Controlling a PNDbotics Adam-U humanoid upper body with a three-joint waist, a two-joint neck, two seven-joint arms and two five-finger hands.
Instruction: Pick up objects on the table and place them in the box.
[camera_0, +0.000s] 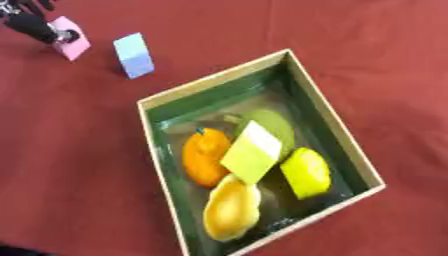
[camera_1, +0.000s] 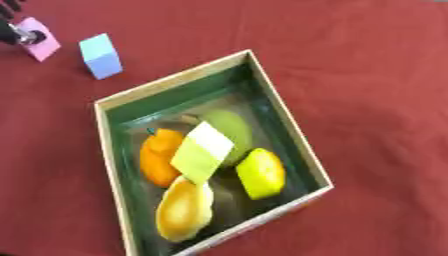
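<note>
A pink block (camera_0: 75, 44) stands on the red cloth at the far top left. My left hand (camera_0: 35, 26) reaches in from that corner, with one black finger across the block's front and others behind its top. A light blue block (camera_0: 133, 55) stands just right of it, untouched. The wooden box (camera_0: 213, 76) with a green inside lies askew in the middle. It holds an orange (camera_0: 203, 157), a green fruit (camera_0: 278, 125), a lemon (camera_0: 306, 172), a yellow-orange fruit (camera_0: 232, 207) and a pale yellow block (camera_0: 252, 152) lying on top of them. My right hand does not show.
Red cloth (camera_0: 367, 60) covers the table all around the box, with open stretches to the right and lower left. A dark shape (camera_0: 17, 250) shows at the bottom left edge.
</note>
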